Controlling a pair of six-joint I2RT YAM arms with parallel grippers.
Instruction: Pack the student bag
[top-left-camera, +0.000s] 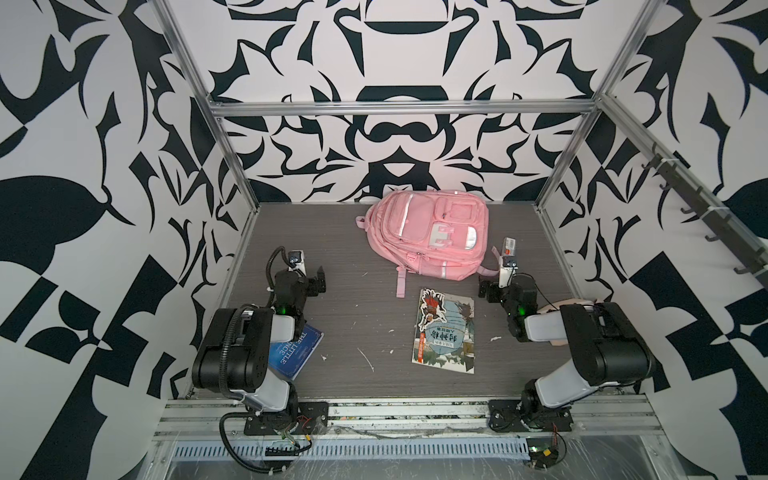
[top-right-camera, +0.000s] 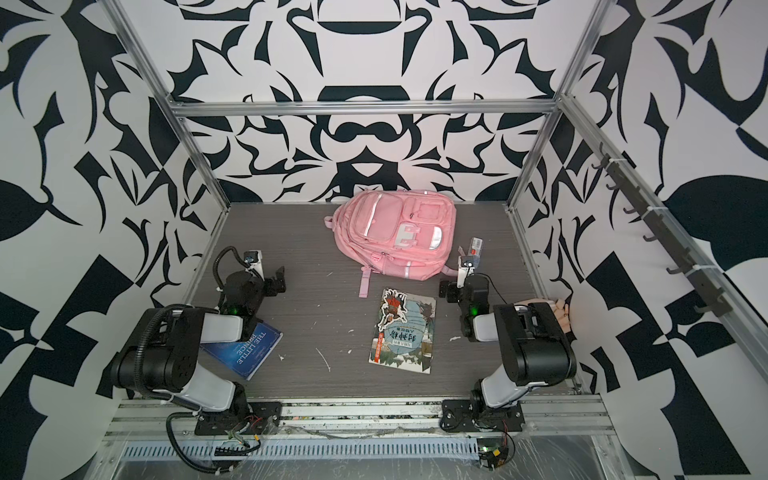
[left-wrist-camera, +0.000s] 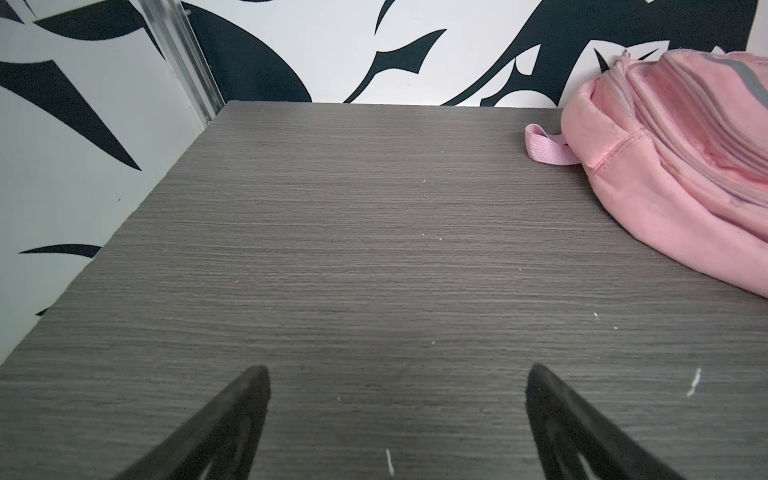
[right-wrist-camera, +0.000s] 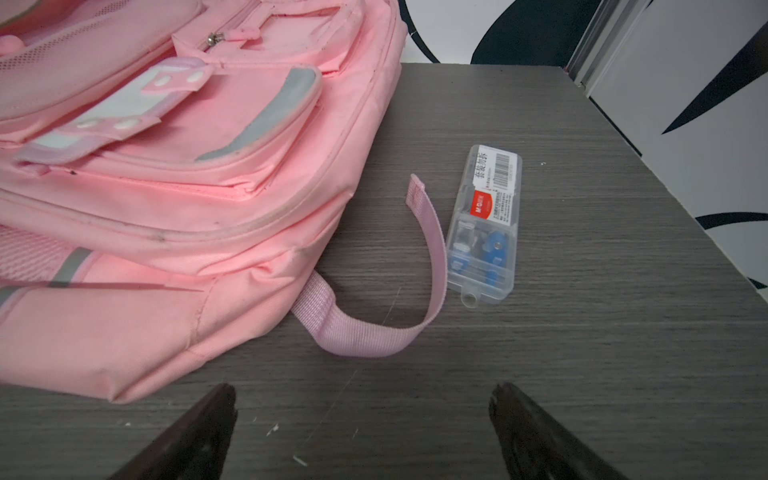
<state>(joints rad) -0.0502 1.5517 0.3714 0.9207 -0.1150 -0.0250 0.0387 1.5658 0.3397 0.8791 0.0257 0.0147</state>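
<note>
Where the student bag (top-left-camera: 428, 232) lies, a clear case (right-wrist-camera: 486, 224) sits just beside.

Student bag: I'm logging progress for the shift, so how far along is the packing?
Done: nothing visibly; the student bag lies flat with its front pockets looking zipped. In hand: nothing; the left gripper and right gripper are both open and empty. Left: the illustrated book, the blue book and the clear case beside the bag all lie out on the table.
</note>
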